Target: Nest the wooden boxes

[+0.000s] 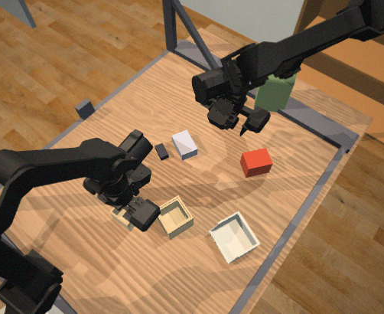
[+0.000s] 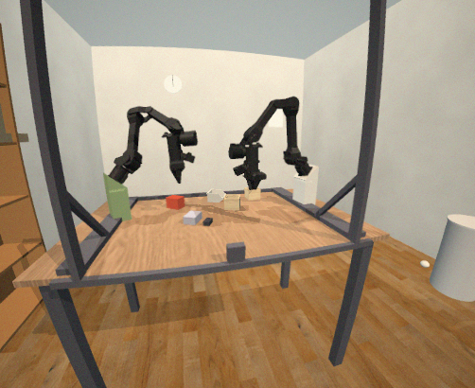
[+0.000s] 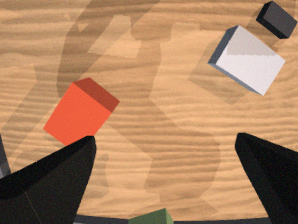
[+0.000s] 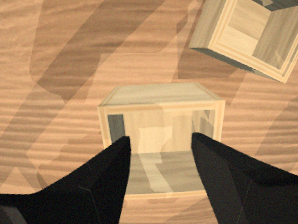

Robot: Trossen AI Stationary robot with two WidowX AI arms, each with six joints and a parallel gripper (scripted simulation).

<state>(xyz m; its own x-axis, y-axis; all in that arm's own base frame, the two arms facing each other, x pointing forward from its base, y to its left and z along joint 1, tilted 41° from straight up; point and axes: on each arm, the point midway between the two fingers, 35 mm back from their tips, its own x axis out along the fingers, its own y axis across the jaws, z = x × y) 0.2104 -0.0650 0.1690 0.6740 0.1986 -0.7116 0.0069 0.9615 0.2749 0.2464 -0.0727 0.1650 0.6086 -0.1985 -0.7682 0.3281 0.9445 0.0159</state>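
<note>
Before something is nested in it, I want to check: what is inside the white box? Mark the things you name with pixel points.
In the white box [image 1: 232, 240], the top view shows only its bare floor; the exterior view hides its inside.
</note>
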